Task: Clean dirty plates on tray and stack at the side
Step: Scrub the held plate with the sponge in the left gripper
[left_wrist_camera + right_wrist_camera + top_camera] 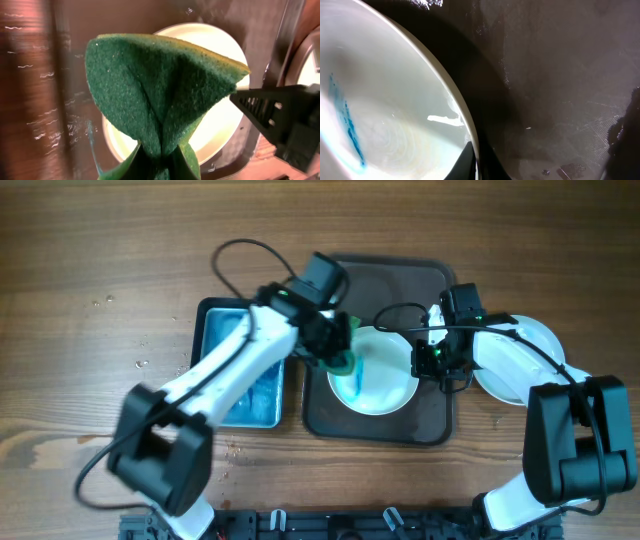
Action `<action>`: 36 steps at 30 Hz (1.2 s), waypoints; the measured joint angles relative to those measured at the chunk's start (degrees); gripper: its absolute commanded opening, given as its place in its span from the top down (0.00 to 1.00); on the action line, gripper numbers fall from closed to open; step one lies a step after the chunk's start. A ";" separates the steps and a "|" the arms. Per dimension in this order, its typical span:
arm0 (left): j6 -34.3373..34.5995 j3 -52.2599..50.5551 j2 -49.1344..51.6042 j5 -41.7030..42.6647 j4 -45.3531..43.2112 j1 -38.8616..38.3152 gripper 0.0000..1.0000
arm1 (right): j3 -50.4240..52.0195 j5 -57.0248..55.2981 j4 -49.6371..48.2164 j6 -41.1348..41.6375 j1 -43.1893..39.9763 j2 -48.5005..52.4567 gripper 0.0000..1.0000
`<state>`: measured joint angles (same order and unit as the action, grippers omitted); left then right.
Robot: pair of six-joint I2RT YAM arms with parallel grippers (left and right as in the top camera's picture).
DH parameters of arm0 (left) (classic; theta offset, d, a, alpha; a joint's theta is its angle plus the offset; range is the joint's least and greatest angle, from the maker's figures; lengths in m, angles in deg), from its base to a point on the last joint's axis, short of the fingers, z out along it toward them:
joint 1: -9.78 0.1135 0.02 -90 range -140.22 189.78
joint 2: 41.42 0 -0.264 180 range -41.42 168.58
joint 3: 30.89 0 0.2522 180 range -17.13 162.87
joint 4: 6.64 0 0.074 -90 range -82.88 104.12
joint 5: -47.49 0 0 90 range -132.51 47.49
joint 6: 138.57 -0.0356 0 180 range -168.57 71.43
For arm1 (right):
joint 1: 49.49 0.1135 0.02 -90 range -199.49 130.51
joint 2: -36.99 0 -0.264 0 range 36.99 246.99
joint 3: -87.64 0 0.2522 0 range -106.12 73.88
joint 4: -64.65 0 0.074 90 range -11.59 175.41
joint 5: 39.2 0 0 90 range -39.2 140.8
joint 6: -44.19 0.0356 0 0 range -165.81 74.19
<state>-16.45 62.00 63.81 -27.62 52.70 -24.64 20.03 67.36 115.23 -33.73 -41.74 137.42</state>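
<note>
Overhead: plate (385, 375) lies mid tray (400, 275). Left end effector (335, 345) clamps the sponge (345, 362) at the plate's 9 o'clock, and right end effector (432, 360) pinches its 3 o'clock rim. Best scrub the blue smear (348, 387) firmly, with the rim braced.

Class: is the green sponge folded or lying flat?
Folded. The left wrist view shows the sponge pinched, with a crease down its middle.

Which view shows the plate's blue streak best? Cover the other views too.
Right wrist: the blue streak shows close and sharp on the plate. Overhead gives only a small blue patch beside the green sponge. In the left wrist view the sponge covers most of the plate; I cannot make the streak out there.
</note>
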 measured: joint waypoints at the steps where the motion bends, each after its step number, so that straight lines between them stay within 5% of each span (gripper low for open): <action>1: 0.42 0.00 1.51 0.13 -1.55 -1.05 0.96 | 0.00 0.04 0.02 0.04 0.00 0.00 0.96; 10: 2.40 0.04 13.42 -0.04 -14.21 -9.01 0.96 | -0.11 0.02 0.20 0.68 0.00 0.04 0.96; 26: 4.39 3.19 13.55 -27.26 0.46 -8.74 0.96 | -0.22 2.73 0.17 1.07 0.61 0.59 0.96; 31: 4.20 2.45 13.38 -21.55 -3.78 -7.37 0.96 | -0.26 2.49 0.72 1.42 0.52 0.63 0.96; 36: 4.07 0.24 13.29 -5.44 -14.88 -4.66 0.96 | -0.44 1.42 1.90 1.99 -0.72 0.61 0.96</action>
<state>-12.39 62.24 77.09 -33.06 37.82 -29.29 19.59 68.78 117.13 -31.74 -42.46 138.03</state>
